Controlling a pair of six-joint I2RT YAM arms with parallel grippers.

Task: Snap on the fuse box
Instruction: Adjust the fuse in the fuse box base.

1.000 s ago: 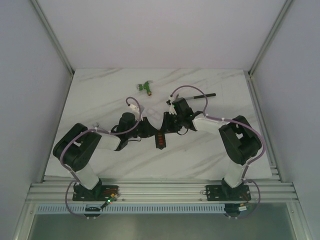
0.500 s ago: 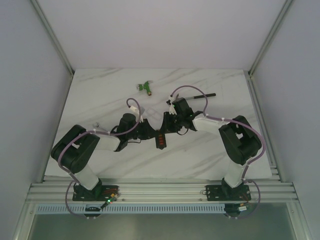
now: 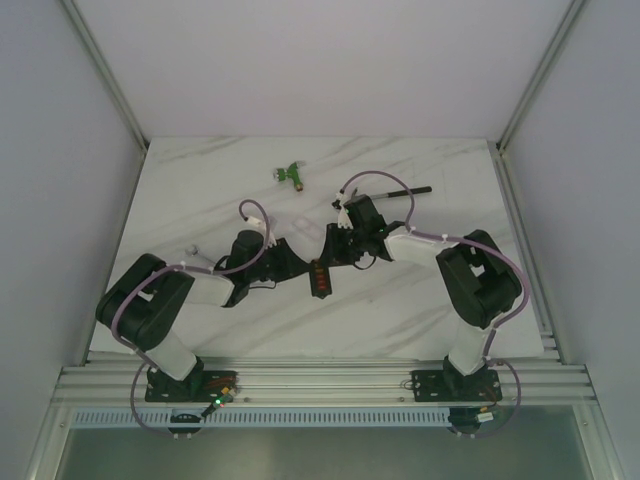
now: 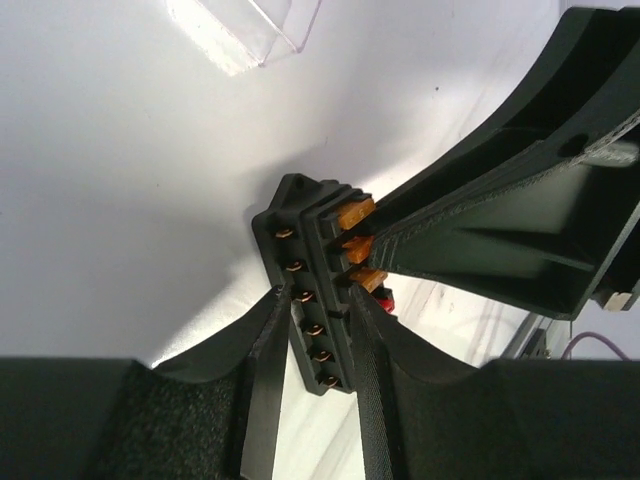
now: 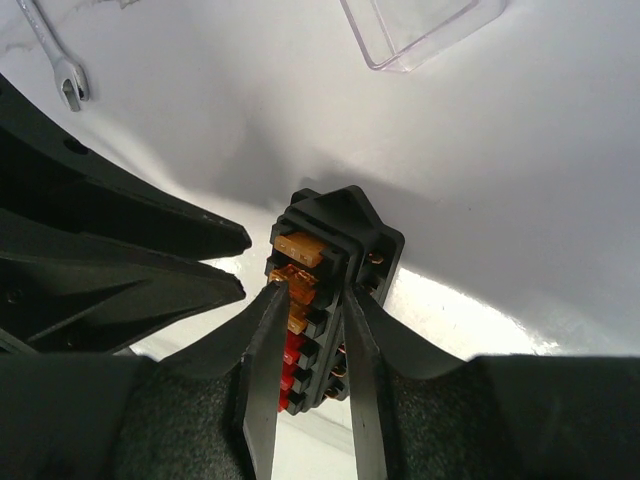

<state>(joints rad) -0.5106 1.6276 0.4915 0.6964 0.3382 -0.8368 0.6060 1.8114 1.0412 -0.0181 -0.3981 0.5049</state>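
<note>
The fuse box (image 3: 318,278), a small black block with a row of orange and red fuses, lies on the white table between both arms. My left gripper (image 3: 299,268) reaches it from the left and my right gripper (image 3: 334,257) from the upper right. In the left wrist view my left gripper (image 4: 317,293) is part open at the near end of the fuse box (image 4: 305,250), over its copper terminals. In the right wrist view my right gripper (image 5: 313,290) is shut on the fuse box (image 5: 340,235), one finger against the fuses. The clear lid (image 4: 250,30) lies apart on the table and also shows in the right wrist view (image 5: 420,30).
A green fitting (image 3: 291,175) and a black long-handled tool (image 3: 400,190) lie at the back of the table. A small wrench (image 5: 60,65) lies beyond the fuse box. The right gripper's fingers (image 4: 500,220) crowd the box from the right. Walls bound the table on three sides.
My left arm has drawn slightly to the left and its elbow has shifted outward. The fuse box has turned a little between the grippers. The right arm has barely moved.
</note>
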